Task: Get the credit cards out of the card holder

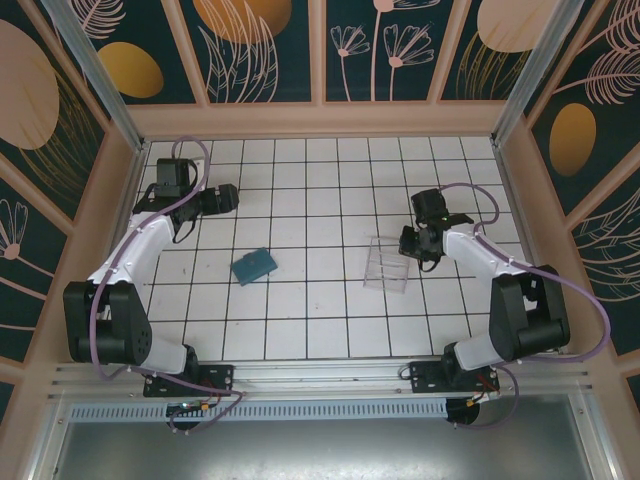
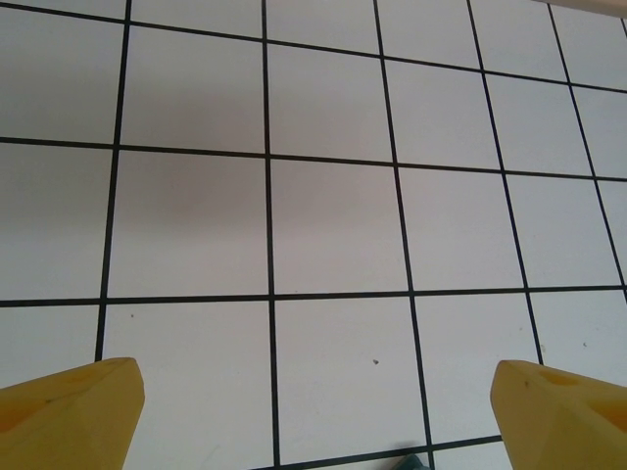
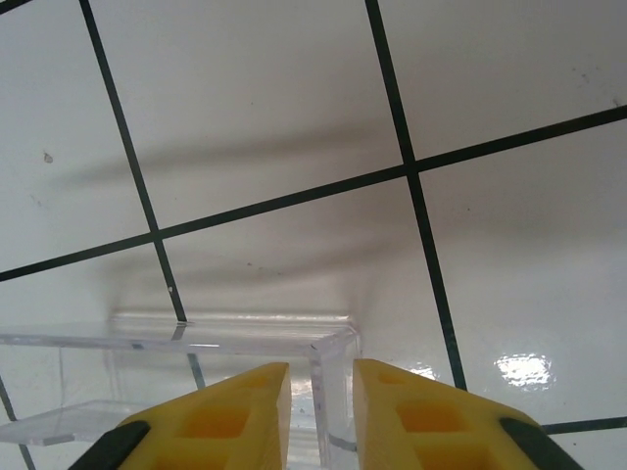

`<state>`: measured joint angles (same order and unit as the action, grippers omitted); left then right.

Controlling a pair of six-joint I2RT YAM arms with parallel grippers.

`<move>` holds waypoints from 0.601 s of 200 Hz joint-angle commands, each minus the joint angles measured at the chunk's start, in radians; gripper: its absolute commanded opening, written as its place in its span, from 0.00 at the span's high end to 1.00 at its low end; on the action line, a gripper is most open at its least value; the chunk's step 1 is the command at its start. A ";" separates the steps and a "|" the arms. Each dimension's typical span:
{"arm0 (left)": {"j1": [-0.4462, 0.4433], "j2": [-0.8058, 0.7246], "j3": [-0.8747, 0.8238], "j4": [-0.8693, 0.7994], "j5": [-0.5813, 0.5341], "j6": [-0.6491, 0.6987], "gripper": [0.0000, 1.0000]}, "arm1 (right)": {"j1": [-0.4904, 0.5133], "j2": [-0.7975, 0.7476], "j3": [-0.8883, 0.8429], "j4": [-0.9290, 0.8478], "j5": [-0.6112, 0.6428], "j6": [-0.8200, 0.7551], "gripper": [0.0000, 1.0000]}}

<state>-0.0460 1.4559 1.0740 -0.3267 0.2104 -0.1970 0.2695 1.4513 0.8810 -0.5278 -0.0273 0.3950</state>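
The slate-blue card holder [image 1: 255,266] lies flat on the tiled floor left of centre; a sliver of it [image 2: 415,461] shows at the bottom of the left wrist view. The credit cards are hidden. My left gripper [image 1: 228,197] hovers behind and to the left of the holder, clear of it. It stands open [image 2: 313,421] with bare tiles between its yellow fingertips [image 2: 69,411]. My right gripper [image 1: 408,243] is at the right end of the clear plastic tray [image 1: 386,265]. Its jaws [image 3: 321,416] are drawn close on either side of the tray's wall [image 3: 333,392].
The tiled floor [image 1: 310,320] is boxed in by low wooden walls [image 1: 320,118] on three sides. The tray [image 3: 196,338] sits about two tiles right of the card holder. Bare tiles lie between the arm bases and along the back.
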 commanded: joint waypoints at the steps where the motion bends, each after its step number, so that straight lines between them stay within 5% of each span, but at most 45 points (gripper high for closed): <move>1: -0.016 0.012 -0.017 -0.028 0.043 0.017 0.10 | 0.005 0.000 0.000 0.015 0.022 -0.004 0.81; 59: -0.156 0.148 0.038 -0.181 -0.043 0.022 0.10 | 0.032 0.053 0.058 0.017 0.038 -0.010 0.94; 120: -0.233 0.242 -0.047 -0.142 -0.057 -0.088 0.11 | 0.118 0.173 0.243 0.005 0.076 0.002 0.97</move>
<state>-0.2543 1.6665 1.0695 -0.4641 0.1726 -0.2298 0.3553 1.5791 1.0218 -0.5274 0.0189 0.3916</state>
